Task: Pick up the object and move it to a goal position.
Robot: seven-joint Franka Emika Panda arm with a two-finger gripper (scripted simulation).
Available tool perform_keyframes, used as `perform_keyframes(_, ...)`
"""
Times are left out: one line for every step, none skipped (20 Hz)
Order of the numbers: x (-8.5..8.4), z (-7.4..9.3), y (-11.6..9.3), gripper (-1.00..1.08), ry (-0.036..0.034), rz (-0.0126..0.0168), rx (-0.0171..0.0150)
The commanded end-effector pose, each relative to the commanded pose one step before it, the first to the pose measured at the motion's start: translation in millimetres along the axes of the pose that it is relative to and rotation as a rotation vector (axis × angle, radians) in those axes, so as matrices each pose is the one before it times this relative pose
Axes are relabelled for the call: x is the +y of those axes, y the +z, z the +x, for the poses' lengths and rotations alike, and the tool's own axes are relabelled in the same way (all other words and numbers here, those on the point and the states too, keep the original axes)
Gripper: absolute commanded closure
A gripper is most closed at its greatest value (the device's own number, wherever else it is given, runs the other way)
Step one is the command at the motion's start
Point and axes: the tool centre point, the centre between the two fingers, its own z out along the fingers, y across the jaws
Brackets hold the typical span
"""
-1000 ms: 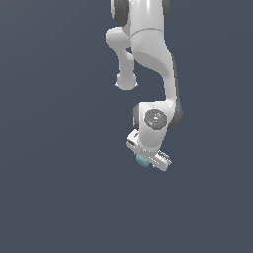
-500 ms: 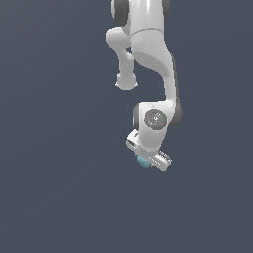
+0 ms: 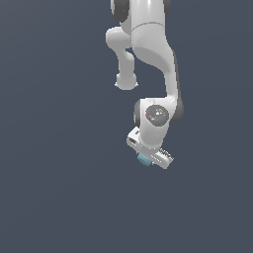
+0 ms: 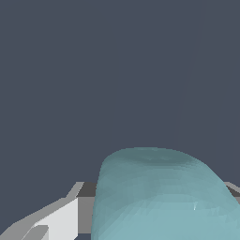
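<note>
The teal block [image 3: 144, 159] shows as a small light-blue patch under the white hand of my arm in the exterior view. My gripper [image 3: 147, 159] is shut on it. In the wrist view the teal block [image 4: 161, 197] fills the lower middle, close to the camera, with a white and grey finger [image 4: 56, 220] beside it. The second finger is mostly hidden behind the block. The block's recess does not show.
The white arm [image 3: 148, 59] reaches down from the top of the exterior view. All around is a plain dark grey-blue surface [image 3: 59, 173] with no other objects in sight.
</note>
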Motion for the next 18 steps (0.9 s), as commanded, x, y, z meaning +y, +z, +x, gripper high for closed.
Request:
perform_keyframes(0.13, -3.21, -10.64, 1.08, -0.00025, 0.00093, 0.00074)
perform_keyframes(0.26, -1.72, -5.19, 1.08, 0.00000, 0.00000, 0.00000)
perform_keyframes(0.29, -1.89, -5.73, 1.08, 0.00000, 0.00000, 0.00000)
perform_keyframes(0.31, -2.07, -6.28, 1.08, 0.00000, 0.00000, 0.00000)
perform_keyframes(0.34, -2.25, -6.84, 1.08, 0.00000, 0.00000, 0.00000)
perform_keyframes(0.72, -2.08, -7.47, 1.08, 0.00067, 0.00054, -0.00046)
perform_keyframes(0.40, -2.63, -8.02, 1.08, 0.00000, 0.00000, 0.00000)
perform_keyframes(0.42, -2.82, -8.64, 1.08, 0.00000, 0.00000, 0.00000)
perform_keyframes(0.45, -3.02, -9.26, 1.08, 0.00000, 0.00000, 0.00000)
perform_keyframes(0.48, -3.20, -9.85, 1.08, 0.00000, 0.00000, 0.00000)
perform_keyframes(0.50, -3.36, -10.39, 1.08, 0.00000, 0.00000, 0.00000)
perform_keyframes(0.52, -3.49, -10.83, 1.08, 0.00000, 0.00000, 0.00000)
perform_keyframes(0.53, -3.55, -11.07, 1.08, 0.00000, 0.00000, 0.00000)
perform_keyframes(0.54, -3.60, -11.30, 1.08, 0.00000, 0.00000, 0.00000)
perform_keyframes(0.55, -3.66, -11.54, 1.08, 0.00000, 0.00000, 0.00000)
perform_keyframes(0.56, -3.73, -11.81, 1.08, 0.00000, 0.00000, 0.00000)
perform_keyframes(0.56, -3.76, -11.98, 1.08, 0.00000, 0.00000, 0.00000)
perform_keyframes(0.55, -3.74, -11.99, 1.08, 0.00000, 0.00000, 0.00000)
